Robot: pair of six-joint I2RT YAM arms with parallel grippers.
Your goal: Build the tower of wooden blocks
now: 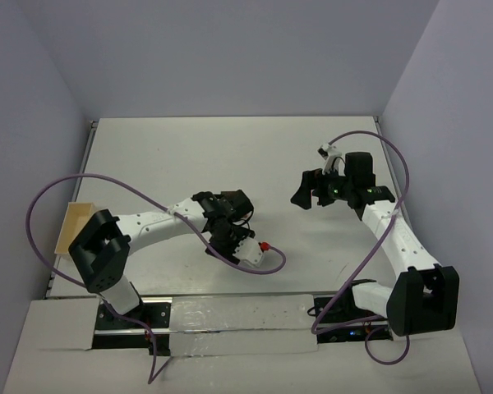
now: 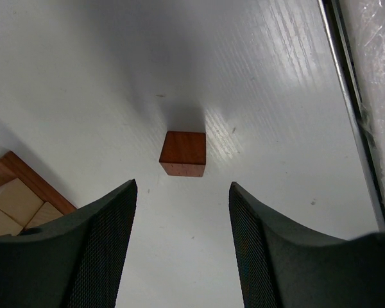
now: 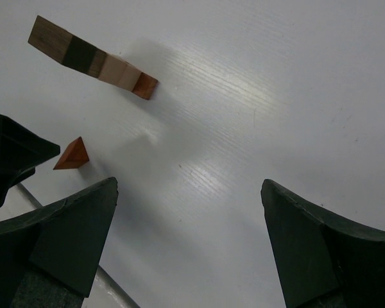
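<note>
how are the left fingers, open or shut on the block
Open: the left fingers stand apart, nothing between them; the reddish-brown block lies beyond their tips, untouched.

This is a robotics lab test cell: a bare white table [image 1: 230, 156] is boxed in by plain pale walls [image 1: 230, 57] on its left, far and right sides. The left arm [image 1: 148, 223] and right arm [image 1: 398, 238] stand at the near edge by a metal rail [image 1: 230, 295]. Purple cables [image 1: 57, 185] loop loose over the tabletop. Small wooden blocks [image 3: 93, 58] lie on it, with a pale tray [image 1: 72, 226] at the left edge.
</note>
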